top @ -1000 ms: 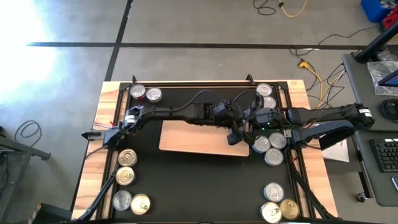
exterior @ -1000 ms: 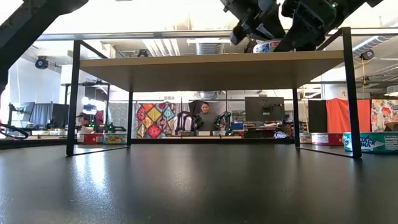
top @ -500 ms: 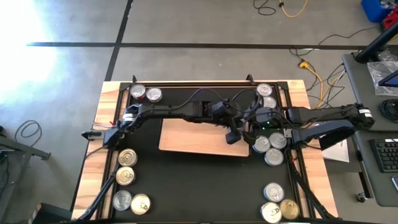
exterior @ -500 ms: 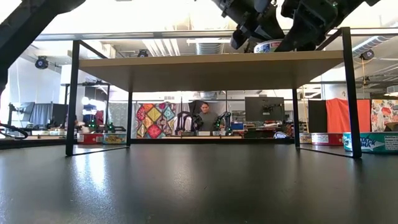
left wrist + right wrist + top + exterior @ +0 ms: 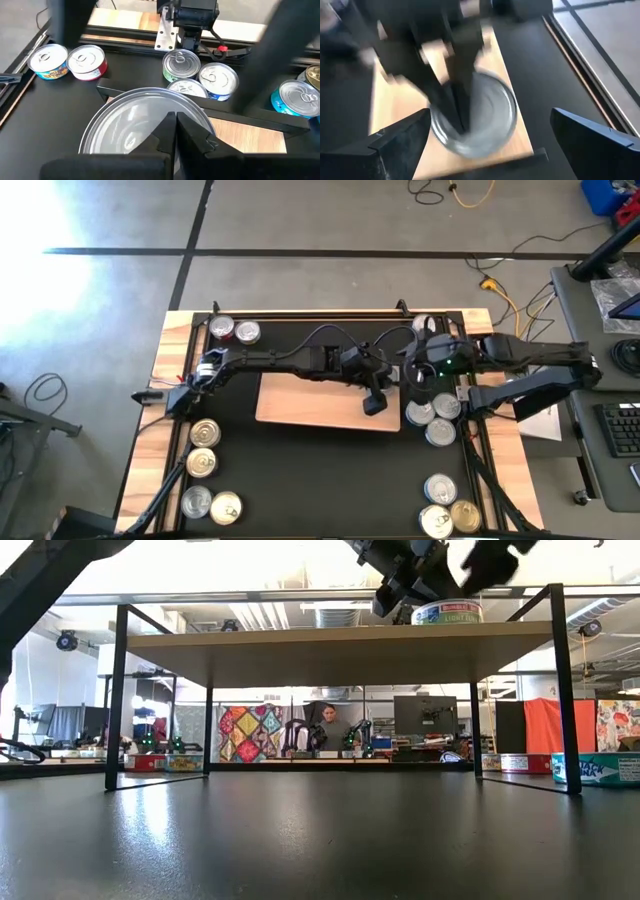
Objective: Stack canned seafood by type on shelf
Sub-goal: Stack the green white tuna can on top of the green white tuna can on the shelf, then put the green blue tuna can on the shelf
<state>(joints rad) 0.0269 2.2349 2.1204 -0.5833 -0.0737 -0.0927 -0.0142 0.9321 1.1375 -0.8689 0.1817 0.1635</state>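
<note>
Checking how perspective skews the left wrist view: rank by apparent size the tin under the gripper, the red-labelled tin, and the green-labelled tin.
1. Tin under the left gripper: largest, but nearest the camera.
2. and 3. Red-labelled tin and green-labelled tin: alike, not ranked.

A pale tan, light-wood rectangular shelf board (image 5: 320, 405) sits on thin black metal legs over a large black mat (image 5: 320, 480), which covers a light wooden counter (image 5: 165, 410). Short round metal seafood tins (image 5: 432, 412) show silver lids, while a few, such as one near the front (image 5: 202, 464), have gold lids. In the left wrist view, one tin has a red label (image 5: 89, 62), another a blue label (image 5: 48, 61), and one a green label (image 5: 181, 64). Both robot arms are dark. In the room beyond hangs a quilt (image 5: 245, 733) patterned in multicoloured diamonds.
</note>
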